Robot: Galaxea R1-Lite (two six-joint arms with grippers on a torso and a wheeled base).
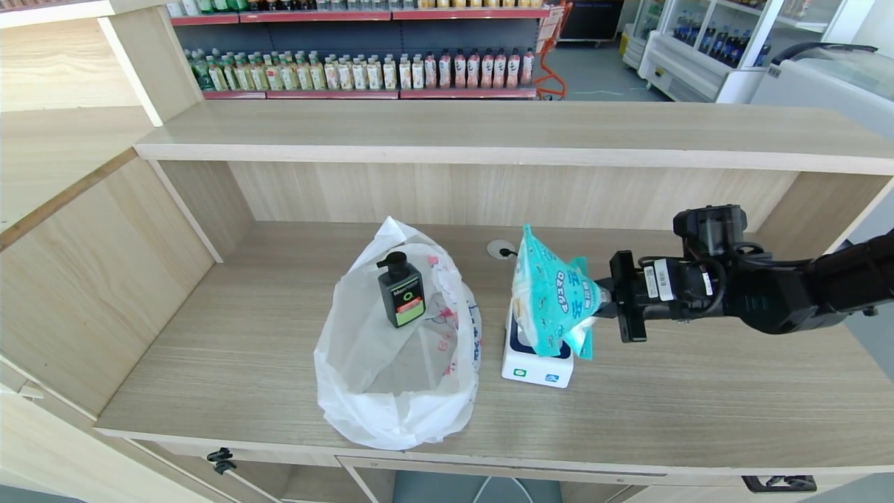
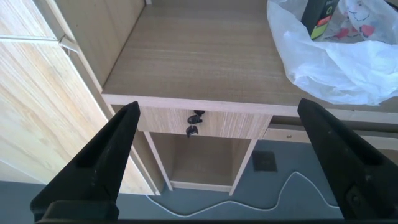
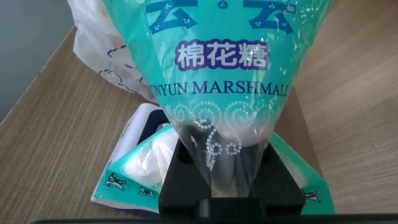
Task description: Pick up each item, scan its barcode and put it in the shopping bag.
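1. Hanging nearest the robot, well to the left of the scanner [image 1: 534,367] and below the front edge of the counter [image 1: 698,391], the left gripper [image 2: 217,112] has its fingers spread wide and holds nothing. From there it cannot steady anything.
2. Just left of the scanner, the shopping bag [image 1: 391,412] lies slumped on the counter with a soft, open mouth. A packet brought in too low could catch the rim and drag the bag or fold it shut.
3. Directly above the scanner, the right gripper [image 1: 602,297] pinches the marshmallow packet [image 1: 552,293] by its narrow clear neck. That hold looks small on slick film, so a quick swing could let the packet slip. It could also twist and turn its barcode away from the scanner.
4. Farther back and left of the scanner, a pump bottle [image 1: 401,293] stands inside the shopping bag. A packet dropped from too high could knock it over.
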